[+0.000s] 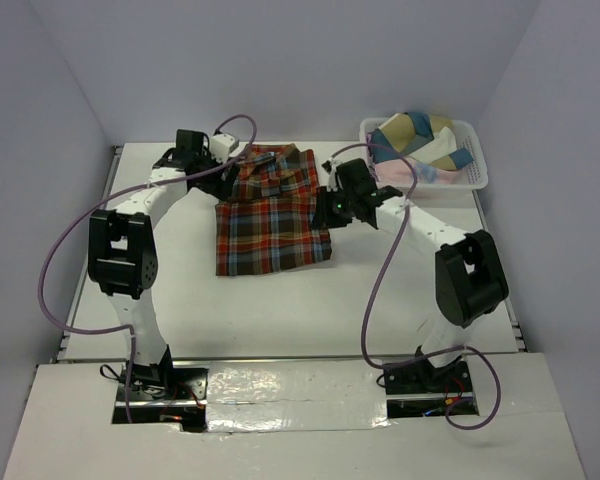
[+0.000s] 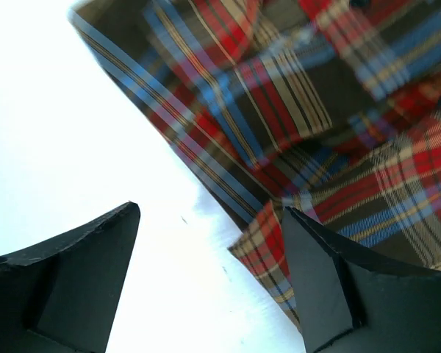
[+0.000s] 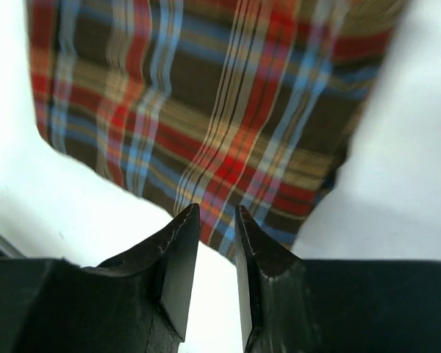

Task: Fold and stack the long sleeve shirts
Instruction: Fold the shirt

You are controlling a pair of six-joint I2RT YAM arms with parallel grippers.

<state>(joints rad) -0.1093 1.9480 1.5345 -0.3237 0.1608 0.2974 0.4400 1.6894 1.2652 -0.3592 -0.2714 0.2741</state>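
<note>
A red-orange, brown and blue plaid long sleeve shirt (image 1: 272,215) lies partly folded on the white table, its collar end bunched at the back. My left gripper (image 1: 223,172) is at the shirt's back left edge, jaws wide open and empty. In the left wrist view (image 2: 209,209) a plaid corner (image 2: 268,246) lies beside the right finger (image 2: 320,272). My right gripper (image 1: 332,208) is at the shirt's right edge. In the right wrist view (image 3: 215,209) its jaws stand a narrow gap apart, holding nothing, their tips over the plaid edge (image 3: 228,147).
A white slotted plastic basket (image 1: 475,178) stands at the back right with beige and blue cloth (image 1: 420,132) in it. Purple cables loop over both arms. The table's front edge meets a foil-covered board near the arm bases.
</note>
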